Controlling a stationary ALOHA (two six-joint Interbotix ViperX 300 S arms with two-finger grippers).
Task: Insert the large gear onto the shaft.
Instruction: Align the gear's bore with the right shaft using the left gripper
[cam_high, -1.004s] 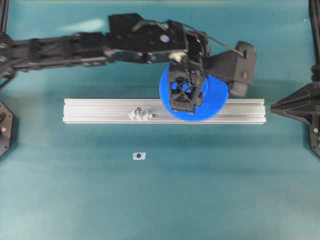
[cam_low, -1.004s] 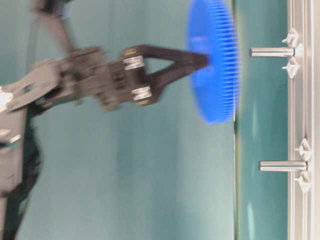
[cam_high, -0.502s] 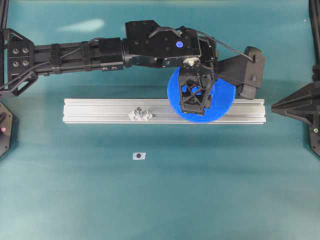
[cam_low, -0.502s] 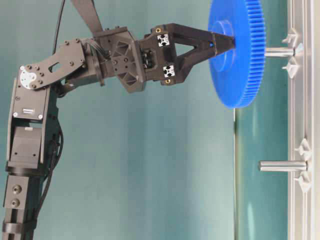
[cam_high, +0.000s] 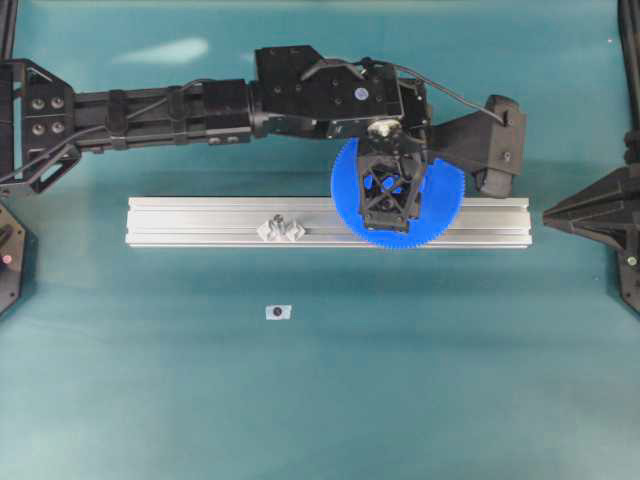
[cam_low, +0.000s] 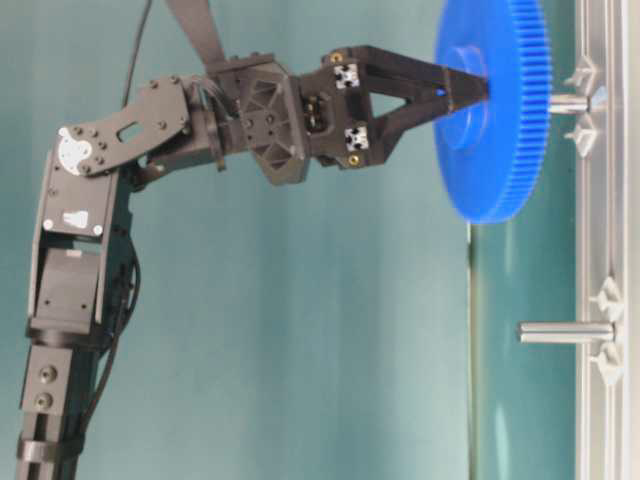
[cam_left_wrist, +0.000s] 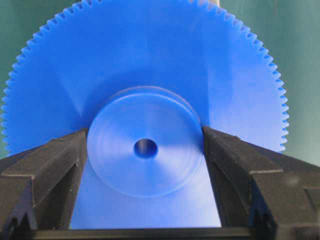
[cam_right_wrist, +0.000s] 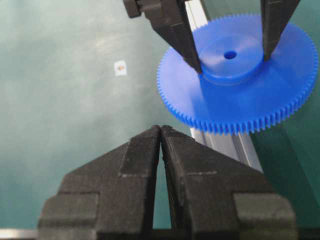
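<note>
Your left gripper (cam_left_wrist: 145, 150) fingers clamp the large gear (cam_low: 495, 110) hub; the shaft (cam_low: 568, 102) is not yet entered, seating remains; right gripper (cam_right_wrist: 161, 145) fingers closed, empty

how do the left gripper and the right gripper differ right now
The left gripper has its black fingers spread wide, clamping the raised hub of the big bright-blue plastic gear; the right gripper has its fingers pressed together, holding nothing. The left reaches over the aluminium rail; the right sits back. Both are black.
</note>
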